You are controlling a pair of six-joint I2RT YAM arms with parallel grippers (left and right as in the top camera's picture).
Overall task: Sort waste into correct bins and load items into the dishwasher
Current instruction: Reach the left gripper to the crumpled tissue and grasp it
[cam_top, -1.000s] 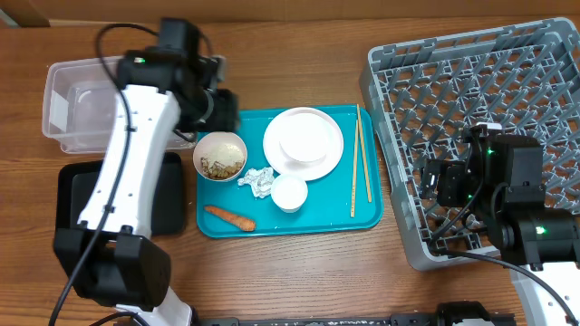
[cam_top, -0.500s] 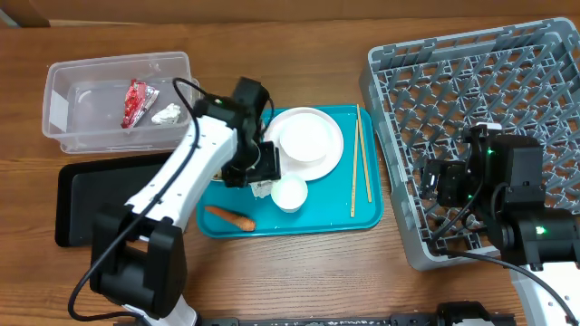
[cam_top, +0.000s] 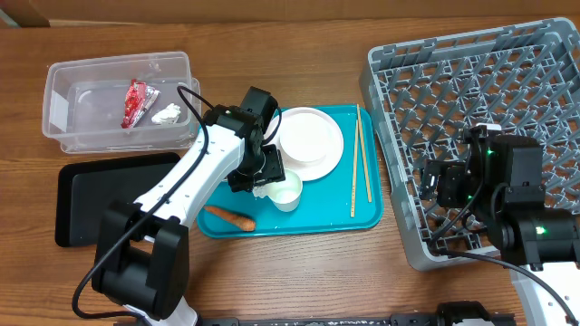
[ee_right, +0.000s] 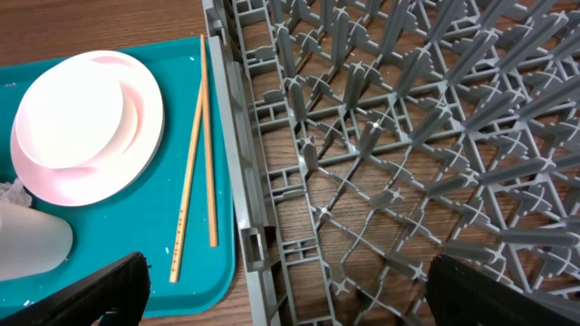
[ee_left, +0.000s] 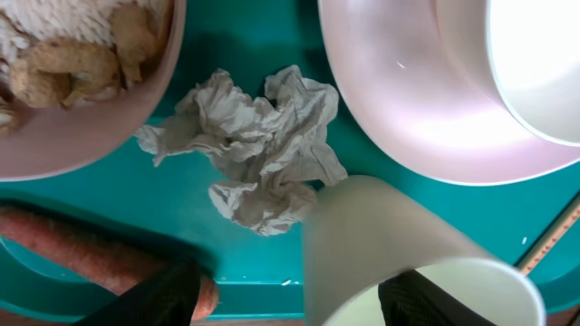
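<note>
My left hand (ee_left: 294,303) is open and empty. The crumpled tissue (ee_left: 263,149) lies just ahead of it on the teal tray (ee_left: 91,195), tucked between the scraps bowl (ee_left: 91,136), plate (ee_left: 390,100) and cup (ee_left: 381,226). I think I should drop straight onto it.

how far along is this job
Done: a red shiny snack wrapper and one white tissue lie in the clear plastic tub. In hand: the open left end effector hovers over a crumpled white tissue. Left: orange carrot, beige food scraps, white round plate, white cup, wooden chopsticks; grey plastic dish rack shows no dishes.
</note>
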